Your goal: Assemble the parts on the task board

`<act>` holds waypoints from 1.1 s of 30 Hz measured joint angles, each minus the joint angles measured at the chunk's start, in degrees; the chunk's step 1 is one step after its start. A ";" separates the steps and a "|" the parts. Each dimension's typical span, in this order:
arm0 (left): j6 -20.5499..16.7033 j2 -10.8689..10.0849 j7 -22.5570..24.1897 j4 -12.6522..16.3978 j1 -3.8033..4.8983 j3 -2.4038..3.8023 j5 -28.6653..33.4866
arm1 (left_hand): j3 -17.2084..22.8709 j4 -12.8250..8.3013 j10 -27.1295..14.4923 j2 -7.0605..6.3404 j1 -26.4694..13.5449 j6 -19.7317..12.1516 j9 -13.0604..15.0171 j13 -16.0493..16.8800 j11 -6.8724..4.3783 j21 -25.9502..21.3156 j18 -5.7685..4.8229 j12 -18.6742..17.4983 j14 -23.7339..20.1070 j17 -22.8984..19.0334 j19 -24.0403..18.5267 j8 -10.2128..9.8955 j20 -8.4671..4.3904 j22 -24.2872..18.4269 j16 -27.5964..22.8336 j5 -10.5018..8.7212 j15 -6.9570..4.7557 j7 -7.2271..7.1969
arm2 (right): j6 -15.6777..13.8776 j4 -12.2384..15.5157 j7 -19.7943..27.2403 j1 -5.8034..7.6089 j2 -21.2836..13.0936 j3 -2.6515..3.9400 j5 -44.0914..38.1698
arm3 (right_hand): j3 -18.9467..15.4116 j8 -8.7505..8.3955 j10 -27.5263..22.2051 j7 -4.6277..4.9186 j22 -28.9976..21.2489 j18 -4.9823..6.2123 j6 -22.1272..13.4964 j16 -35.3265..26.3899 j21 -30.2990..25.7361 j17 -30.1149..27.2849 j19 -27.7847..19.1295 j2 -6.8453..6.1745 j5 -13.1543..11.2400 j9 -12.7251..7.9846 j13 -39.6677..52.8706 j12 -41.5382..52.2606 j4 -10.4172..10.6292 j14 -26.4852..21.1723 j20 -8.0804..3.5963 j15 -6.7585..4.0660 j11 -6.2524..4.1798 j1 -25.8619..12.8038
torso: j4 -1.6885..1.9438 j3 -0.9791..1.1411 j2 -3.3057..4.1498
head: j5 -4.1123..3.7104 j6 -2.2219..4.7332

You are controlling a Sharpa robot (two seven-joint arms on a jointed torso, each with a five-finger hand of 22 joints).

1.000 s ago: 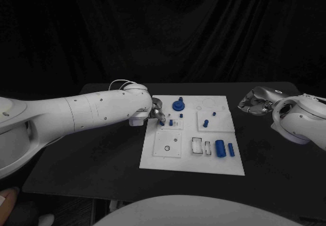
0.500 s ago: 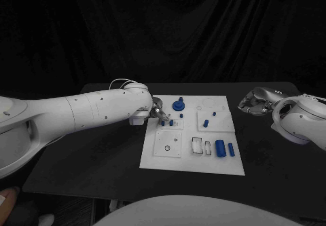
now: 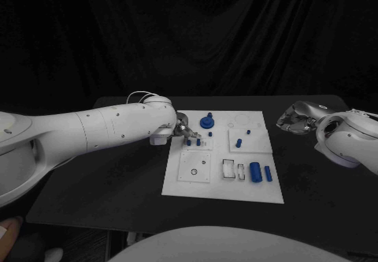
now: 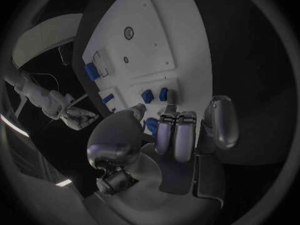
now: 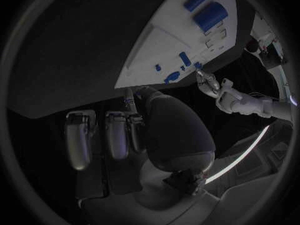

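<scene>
Black tabletop carries the white plastic task board (image 3: 223, 158). My left hand (image 3: 182, 131) hovers, fingers apart, beside small blue pegs (image 3: 193, 142): light, rigid, slippery, best pinched by their sides. My right hand (image 3: 293, 119) idles curled.

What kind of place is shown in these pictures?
Probably a robotics lab test bench: a black table against dark drapes, a white task board with blue parts, and the left hand working there.

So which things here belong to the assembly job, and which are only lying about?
Job things:
- board
- blue pegs at the left hand
- blue knob
- two blue cylinders
- right hand, off the board

Only around:
- black table
- dark curtain
</scene>
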 measured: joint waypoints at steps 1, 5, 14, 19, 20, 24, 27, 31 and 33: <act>-0.10 -0.06 -0.05 -0.02 -0.03 -0.02 -0.02 | -0.46 0.03 0.01 0.94 0.03 0.20 -0.39 0.00 -0.01 0.00 0.00 0.00 0.00 0.00 0.18 0.98 -0.18 0.00 0.00 0.00 0.00 -0.20 | 0.01 0.00 0.00 0.00 -0.01 0.00 0.00 | 0.00 0.00 0.00 0.00 0.00 -0.01 0.00 0.00 0.00 0.00 0.00 0.00 0.00 0.00 0.00 0.00 0.00 0.00 0.00 0.00 0.00 0.00 | 0.01 0.00 0.00 | -0.03 0.00; -0.69 -0.36 -0.08 0.02 -0.15 -0.09 -0.04 | -1.91 0.20 0.02 2.89 0.12 -0.36 5.58 0.00 -0.45 0.16 0.00 0.00 -0.03 0.00 0.35 3.77 -0.35 0.00 0.00 0.46 -0.03 -0.73 | 0.03 0.00 -0.01 0.00 -0.04 0.00 0.00 | 0.00 0.00 0.00 0.00 0.00 0.00 0.00 0.00 0.00 0.00 0.00 0.00 0.00 0.00 0.00 0.00 0.00 0.00 0.00 0.00 0.00 0.00 | 0.04 0.00 -0.04 | -0.07 0.00; -8.84 -3.18 6.06 1.92 -1.02 -0.71 -0.02 | -8.82 0.37 0.07 5.76 -0.89 -2.38 10.70 0.00 -1.59 2.69 -0.01 0.00 0.04 -0.01 1.45 13.94 -1.46 0.00 0.00 3.08 -1.10 -1.54 | 0.03 0.18 -0.02 -0.01 -0.47 0.00 0.00 | 0.00 0.00 0.00 0.00 -0.01 -0.01 0.00 0.00 0.00 0.00 0.00 0.00 0.00 0.00 -0.01 0.00 0.00 0.00 0.00 0.00 0.00 0.00 | 0.03 -0.01 -0.03 | -0.02 0.00; -18.10 -4.93 13.66 3.73 -1.06 -0.66 -0.74 | -12.63 0.35 0.00 7.06 2.41 -3.75 10.71 0.00 -2.07 4.60 -0.01 0.00 0.00 -0.01 1.85 21.93 -1.85 0.00 0.00 5.37 -1.68 -2.46 | 0.03 0.32 -0.02 -0.01 -0.90 0.00 0.00 | 0.00 0.00 0.00 0.00 -0.01 -0.01 0.00 0.00 0.00 0.00 0.00 0.00 0.00 0.00 -0.01 0.00 0.00 0.00 0.00 0.00 0.00 0.00 | 0.03 -0.01 -0.03 | -0.07 0.00; -19.88 -5.20 15.19 3.99 -1.06 -0.65 -1.00 | -13.09 0.33 0.00 7.20 3.23 -4.05 10.71 0.00 -2.07 4.60 -0.01 0.00 0.00 -0.01 1.85 22.98 -1.85 0.00 0.00 6.25 -1.67 -2.59 | 0.02 0.33 -0.03 -0.01 -0.95 0.00 0.00 | 0.00 0.00 0.00 0.00 -0.01 0.00 0.00 0.00 0.00 0.00 0.00 0.00 0.00 0.00 -0.01 0.00 0.00 0.00 0.00 0.00 0.00 0.00 | 0.03 -0.01 -0.03 | -0.08 0.00; -26.89 -6.20 22.14 4.44 -1.05 -0.65 -2.19 | -14.00 0.18 0.00 7.46 8.24 -6.68 10.70 0.00 -2.07 3.01 0.00 0.00 0.00 -0.02 1.26 24.48 -1.74 0.00 0.00 10.20 -1.67 -2.25 | 0.00 0.44 -0.03 -0.01 -1.03 0.00 0.00 | 0.00 0.00 0.00 0.00 -0.01 0.00 0.00 0.00 0.00 0.00 0.00 0.00 0.00 0.00 -0.01 0.00 0.00 0.00 0.00 0.00 0.00 0.00 | 0.04 -0.01 0.00 | -0.14 0.00; -30.34 -6.42 27.48 4.32 -1.04 -0.65 -2.95 | -13.80 -0.02 0.08 6.59 14.02 -8.99 10.70 0.00 -1.72 1.26 -0.01 0.00 -0.01 -0.02 -0.29 22.80 -1.18 0.02 0.00 12.79 -1.19 -1.50 | -0.03 0.52 -0.03 -0.01 -1.11 0.00 0.00 | 0.00 0.00 0.00 0.00 0.02 0.00 0.00 0.00 0.00 0.00 0.00 0.00 0.00 0.00 -0.02 0.00 0.00 0.00 0.00 0.00 0.00 0.00 | 0.05 -0.01 0.01 | -0.24 0.00; -31.40 -6.18 33.28 3.77 -1.04 -0.63 -3.71 | -7.41 -5.88 -17.82 4.58 29.98 -17.27 6.55 -1.39 1.20 -4.60 0.56 -18.17 -12.33 -7.66 -6.27 10.25 0.71 0.04 -9.07 10.45 1.17 1.32 | -0.10 0.58 0.00 -0.01 -1.17 0.00 0.00 | 0.00 0.00 0.00 0.00 0.04 0.00 0.00 0.00 0.00 0.00 0.00 0.00 0.00 0.00 -0.02 0.00 0.00 0.00 0.00 0.00 0.00 0.00 | 0.07 -0.01 0.01 | -0.37 0.00; -31.20 -5.81 35.59 3.16 -1.04 -0.64 -4.27 | -3.91 -7.79 -37.48 3.70 34.80 -21.58 5.04 -10.85 2.06 -4.32 0.46 -36.36 -14.74 -9.82 -6.80 5.91 1.24 0.04 -11.17 9.54 2.22 2.37 | -0.18 0.68 0.04 -0.01 -1.20 0.00 0.00 | 0.00 0.00 0.00 0.00 0.04 0.00 0.00 0.00 0.00 0.00 0.00 0.00 0.00 0.00 -0.02 0.00 0.00 0.00 0.00 0.00 0.00 0.00 | 0.07 -0.01 0.01 | -0.47 0.00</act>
